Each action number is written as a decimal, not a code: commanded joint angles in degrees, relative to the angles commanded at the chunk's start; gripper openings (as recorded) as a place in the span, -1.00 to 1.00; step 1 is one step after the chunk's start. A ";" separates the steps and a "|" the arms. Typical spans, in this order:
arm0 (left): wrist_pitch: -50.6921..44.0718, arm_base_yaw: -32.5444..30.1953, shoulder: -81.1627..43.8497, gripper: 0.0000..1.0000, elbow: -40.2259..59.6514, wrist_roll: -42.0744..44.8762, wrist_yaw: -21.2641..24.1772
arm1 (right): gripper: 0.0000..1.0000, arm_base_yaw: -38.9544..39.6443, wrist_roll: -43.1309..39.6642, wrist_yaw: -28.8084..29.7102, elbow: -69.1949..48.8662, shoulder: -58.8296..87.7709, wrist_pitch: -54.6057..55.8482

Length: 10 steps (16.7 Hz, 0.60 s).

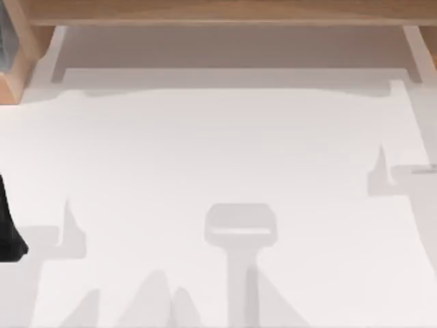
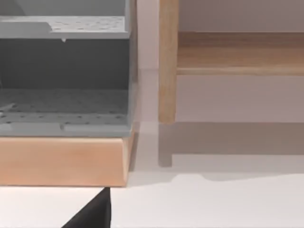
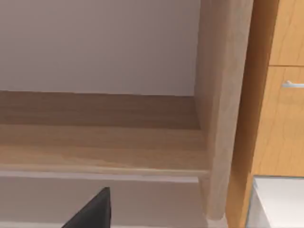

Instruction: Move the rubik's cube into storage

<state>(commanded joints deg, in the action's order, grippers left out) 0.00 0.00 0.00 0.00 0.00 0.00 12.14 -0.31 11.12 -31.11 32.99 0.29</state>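
The rubik's cube is out of view. A grey storage unit [image 2: 64, 76] with perforated shelves stands on a wooden base [image 2: 61, 161]; its corner sits at the table's far left [image 1: 7, 41]. My left arm [image 1: 8, 229] is a dark shape at the table's left edge, and a black tip of my left gripper [image 2: 92, 213] points toward the grey unit. In the right wrist view, a black tip of my right gripper [image 3: 92, 211] faces a wooden shelf [image 3: 99, 147].
A wooden shelf [image 1: 225, 12] runs along the back of the white table [image 1: 218, 157], carried on upright posts [image 2: 167, 61]. Beside the right post stands a wooden cabinet front with a metal handle [image 3: 292, 84]. Arm shadows lie across the table's near half.
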 joint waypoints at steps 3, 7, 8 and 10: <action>0.00 0.00 0.00 1.00 0.00 0.00 0.00 | 1.00 5.46 0.34 5.57 -16.60 19.15 0.09; 0.00 0.00 0.00 1.00 0.00 0.00 0.00 | 1.00 12.43 0.85 12.97 -39.14 44.35 0.41; 0.00 0.00 0.00 1.00 0.00 0.00 0.00 | 1.00 14.00 0.94 14.71 -44.41 49.93 0.58; 0.00 0.00 0.00 1.00 0.00 0.00 0.00 | 1.00 16.81 1.09 17.94 -54.02 59.69 1.10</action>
<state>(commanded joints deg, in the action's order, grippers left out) 0.00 0.00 0.00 0.00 0.00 0.00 28.95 0.78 29.06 -85.13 92.69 1.40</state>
